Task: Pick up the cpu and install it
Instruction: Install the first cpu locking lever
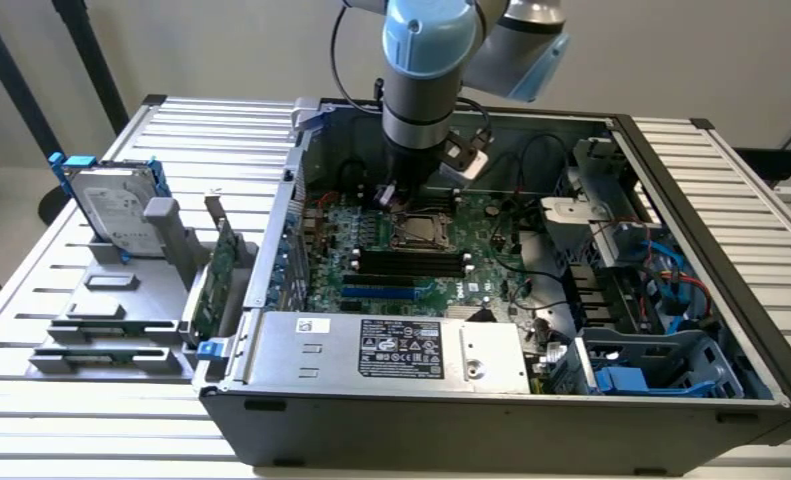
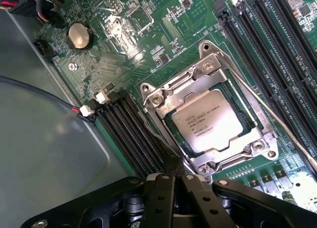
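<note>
Inside an open computer case (image 1: 502,400), the robot arm's pincer (image 2: 173,181) hangs pressed together and empty just above the motherboard (image 1: 409,255), beside the processor socket. The cpu (image 2: 213,120) already lies flat in that socket (image 2: 210,124), its silver top up and its edges square with the metal frame, so the chip appears placed rather than carried.

Doing this stage well would seem to mean keeping the closed pincer off the chip's face and any movement straight up and down, since a sideways nudge could skew the chip on its contacts.

Room is tight. Dark memory slots (image 2: 131,134) run close along one side of the socket and more stand on the other side; a thin retention lever (image 2: 277,116) crosses nearby. In the exterior view the case walls rise around the board, the power supply (image 1: 395,350) sits on the near side, and cables crowd the exterior view's right. A hard drive (image 1: 108,205) stands well apart on the tabletop (image 1: 88,430) at the exterior view's left.
</note>
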`<state>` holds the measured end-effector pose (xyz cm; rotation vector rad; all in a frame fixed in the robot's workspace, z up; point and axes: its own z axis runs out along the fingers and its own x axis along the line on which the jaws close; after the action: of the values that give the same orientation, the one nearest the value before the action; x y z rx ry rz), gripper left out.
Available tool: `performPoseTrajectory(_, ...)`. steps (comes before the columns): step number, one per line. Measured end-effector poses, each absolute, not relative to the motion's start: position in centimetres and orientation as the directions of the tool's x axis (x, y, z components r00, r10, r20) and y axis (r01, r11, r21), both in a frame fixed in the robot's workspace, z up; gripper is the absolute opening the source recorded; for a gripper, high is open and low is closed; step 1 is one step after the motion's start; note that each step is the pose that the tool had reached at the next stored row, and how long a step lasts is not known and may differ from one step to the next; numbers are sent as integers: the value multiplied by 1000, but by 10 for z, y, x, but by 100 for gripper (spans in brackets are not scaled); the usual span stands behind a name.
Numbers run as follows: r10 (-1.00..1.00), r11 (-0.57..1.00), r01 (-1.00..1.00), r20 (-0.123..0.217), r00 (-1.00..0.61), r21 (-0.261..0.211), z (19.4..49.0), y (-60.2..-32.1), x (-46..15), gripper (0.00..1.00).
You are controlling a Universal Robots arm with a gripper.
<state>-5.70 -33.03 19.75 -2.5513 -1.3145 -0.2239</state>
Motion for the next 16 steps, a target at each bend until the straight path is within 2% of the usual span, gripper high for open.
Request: performPoseTrajectory(16,781,-548,820,252,572,-163,197,-329,-50,11)
